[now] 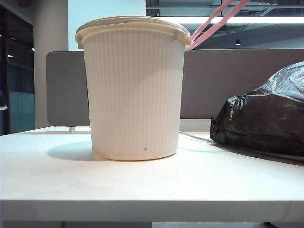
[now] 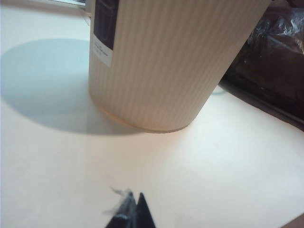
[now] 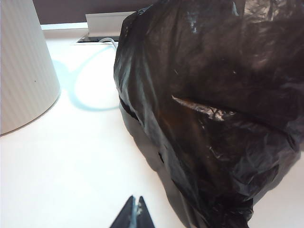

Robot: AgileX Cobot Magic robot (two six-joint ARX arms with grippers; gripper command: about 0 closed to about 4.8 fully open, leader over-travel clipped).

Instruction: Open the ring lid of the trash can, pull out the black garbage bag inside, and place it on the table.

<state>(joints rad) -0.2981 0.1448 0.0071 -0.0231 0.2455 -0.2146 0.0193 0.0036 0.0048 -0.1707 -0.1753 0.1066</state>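
Ribbed cream trash can (image 1: 134, 95) beside crinkled glossy black garbage bag (image 1: 266, 114); left gripper (image 2: 134, 202) and right gripper (image 3: 135, 205) jaws pressed together.

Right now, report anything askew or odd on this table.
The ring lid sticks up tilted off the trash can rim. The black garbage bag lies slumped on the table. Both pincers, left and right, shut, empty.

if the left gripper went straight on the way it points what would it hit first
Most likely the trash can. The left gripper, shut, points across bare table toward the bin's base, with nothing between. Depth is unclear, so it might touch the tabletop first.
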